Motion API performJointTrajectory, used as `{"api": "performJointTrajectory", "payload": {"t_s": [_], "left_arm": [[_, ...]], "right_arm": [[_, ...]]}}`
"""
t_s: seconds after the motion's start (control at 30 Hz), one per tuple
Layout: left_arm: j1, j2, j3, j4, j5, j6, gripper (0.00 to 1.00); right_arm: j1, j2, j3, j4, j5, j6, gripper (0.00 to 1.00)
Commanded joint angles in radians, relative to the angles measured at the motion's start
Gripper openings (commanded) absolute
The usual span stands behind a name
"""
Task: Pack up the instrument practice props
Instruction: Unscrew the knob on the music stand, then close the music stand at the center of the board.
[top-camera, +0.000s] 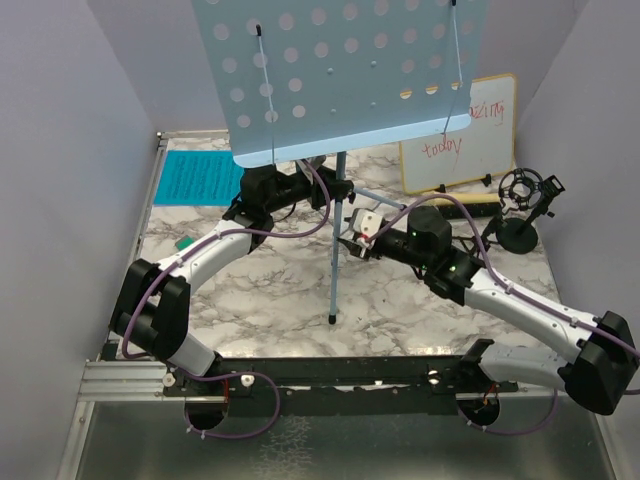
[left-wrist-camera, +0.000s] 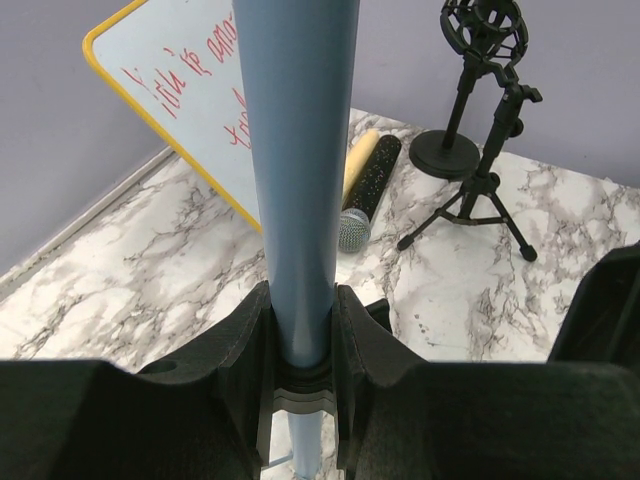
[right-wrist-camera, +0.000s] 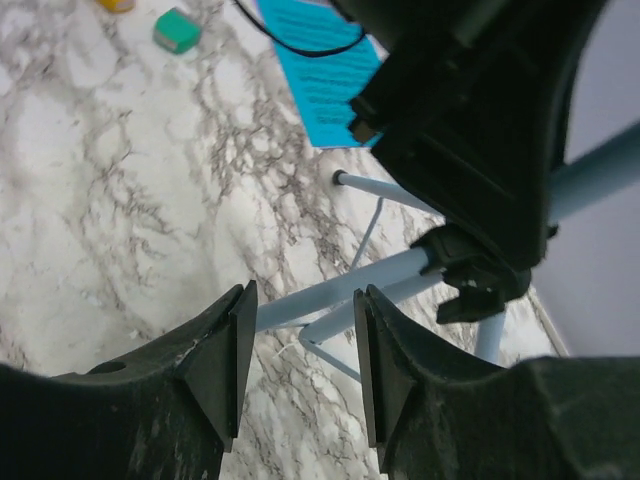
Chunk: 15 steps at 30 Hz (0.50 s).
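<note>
**Left gripper clamped on rack pole, right gripper released by the legs**

Far left, the cyan sheet (top-camera: 200, 177) lies flat on the marble table (top-camera: 270, 290) in the back-left corner. A small green block (top-camera: 185, 243) sits near it, toward the arms.

The left gripper (left-wrist-camera: 300, 335) is clenched on the light-blue pole of the music rack (top-camera: 340, 70). Both fingers press on the tube, just above the black leg hub. The rack stands upright mid-table with its perforated panel on top and its tripod legs (right-wrist-camera: 330, 295) spread on the marble.

The right gripper (right-wrist-camera: 300, 350) is released, jaws apart with nothing between them. Its tips are near the legs, just right of the pole.

Behind and right of the pole, the whiteboard (top-camera: 460, 135) with red writing leans at the back wall. The black handheld microphone (left-wrist-camera: 365, 190) lies flat at its foot.

Far right, the black studio microphone (left-wrist-camera: 485, 25) stands upright on its small tripod. The round-base pole (left-wrist-camera: 445, 155) is just beside it.
</note>
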Motion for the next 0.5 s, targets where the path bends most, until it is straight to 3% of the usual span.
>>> {"api": "performJointTrajectory", "payload": {"t_s": [0.0,0.23,0.33,0.47], "left_arm": [[-0.008,0.039,-0.078,-0.235,0.005,-0.032,0.00],[-0.008,0.031,-0.093,-0.226,0.008,-0.029,0.00],[-0.008,0.015,-0.095,-0.223,-0.009,-0.043,0.00],[-0.012,-0.011,-0.102,-0.207,-0.057,-0.090,0.00]], "right_arm": [[-0.001,-0.047,-0.093,0.313,0.220,0.301,0.52],[-0.003,-0.042,-0.152,0.676,0.314,0.449,0.58],[-0.003,0.004,-0.132,0.713,0.375,0.513,0.58],[-0.003,0.026,-0.172,0.730,0.330,0.582,0.59]]}}
